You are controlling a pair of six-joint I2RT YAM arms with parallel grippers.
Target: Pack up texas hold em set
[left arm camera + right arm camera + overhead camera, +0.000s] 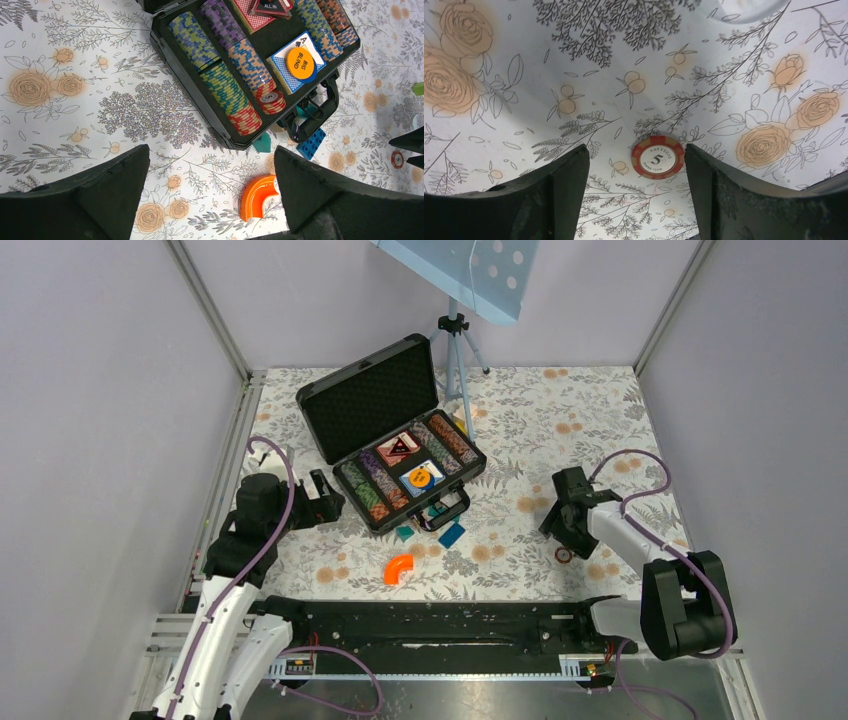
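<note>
Right gripper (635, 146): jaws apart, holding nothing. A loose round red-and-white poker chip marked 5 (658, 158) lies flat on the floral tablecloth (499, 125), between the two fingers and touching neither. Left gripper (211, 147): spread wide, empty, hanging over bare cloth just beside the near corner of the black hard briefcase with metal corners and foam-lined lid (372, 402). The case lies open at mid-table, well apart from the chip, with rows of striped chips (225, 87) filling its channels. A red card deck (248, 12) and a blue card deck (285, 72) sit in the middle, the blue one with a round orange "big blind" disc (300, 63) loose on top.

Risks, as judged:
- The chip is thin and flat, so closing fingers may ride over its rim, skid it sideways or bunch the cloth rather than lift it.
- A grip on the edge alone could let it pivot and drop during the long carry to the case.
- It may roll if it lands on edge.
- The rows look nearly full, so seating it could tip neighbouring chips out of line.
- A small teal block (261, 143) and a blue block (310, 144) lie against the case handle (320, 112), with an orange curved plastic piece (255, 196) near them. An arm sweeping low could knock these or snag the handle.
- The loose disc may slide when the lid comes down.
</note>
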